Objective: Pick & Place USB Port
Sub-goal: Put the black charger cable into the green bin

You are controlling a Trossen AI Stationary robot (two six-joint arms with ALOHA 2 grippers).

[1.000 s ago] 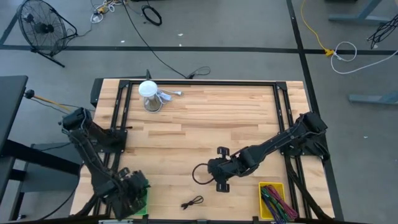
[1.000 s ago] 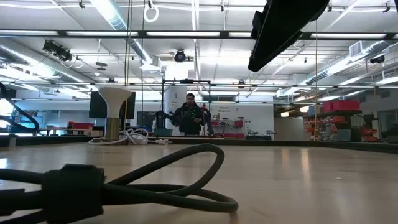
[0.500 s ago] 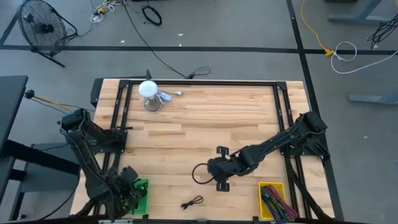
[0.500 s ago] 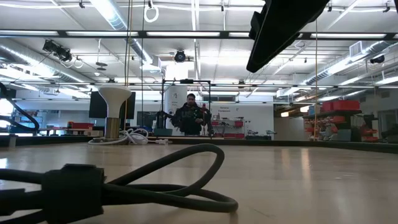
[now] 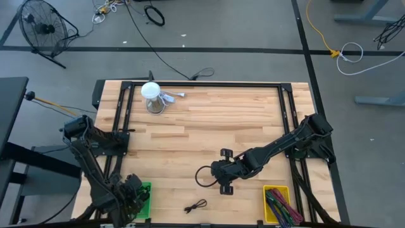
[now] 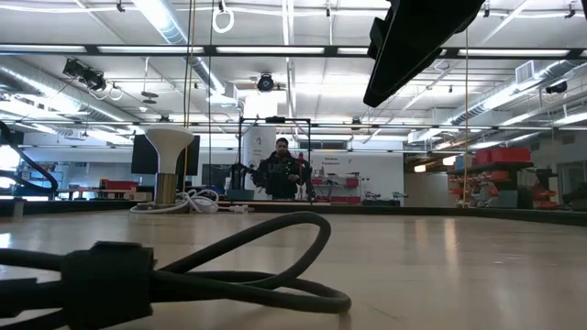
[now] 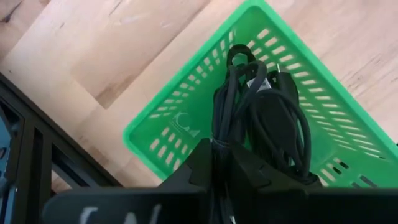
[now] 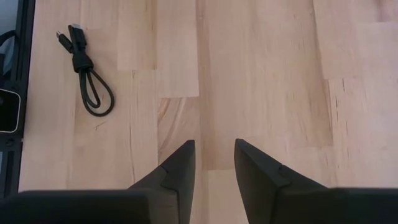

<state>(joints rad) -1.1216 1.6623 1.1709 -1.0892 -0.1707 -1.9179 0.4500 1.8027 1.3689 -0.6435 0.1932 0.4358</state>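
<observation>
A green slotted basket point(image 5: 144, 194) point(image 7: 158, 134) stands at the table's near left corner. My left gripper point(image 5: 130, 197) point(image 7: 219, 154) hangs over it, shut on a bundled black USB cable point(image 7: 267, 109) that reaches down into the basket. A second small bundled black cable point(image 5: 196, 206) point(image 8: 87, 68) point(image 6: 183, 266) lies flat on the wood near the near edge. My right gripper point(image 5: 218, 177) point(image 8: 214, 158) hovers open above bare wood, right of centre, apart from that cable. My left gripper pinches the black USB cable bundle at its upper end point(image 7: 217, 140) between its two fingers, coming from above and pointing down into the basket. The coils hang below the fingers inside the basket walls. Whether they rest on its floor I cannot tell.
A yellow bin point(image 5: 278, 204) with coloured items sits at the near right corner. A white round-topped stand with cords point(image 5: 152, 96) point(image 6: 170, 165) is at the far left. A black cord loop point(image 5: 201, 177) shows beside my right gripper. A person point(image 6: 280, 174) stands far behind the table.
My left gripper has shifted a little toward the table's near left corner above the basket, so more of the green basket shows beside it. It stays shut on the cable. The right arm has kept still.
</observation>
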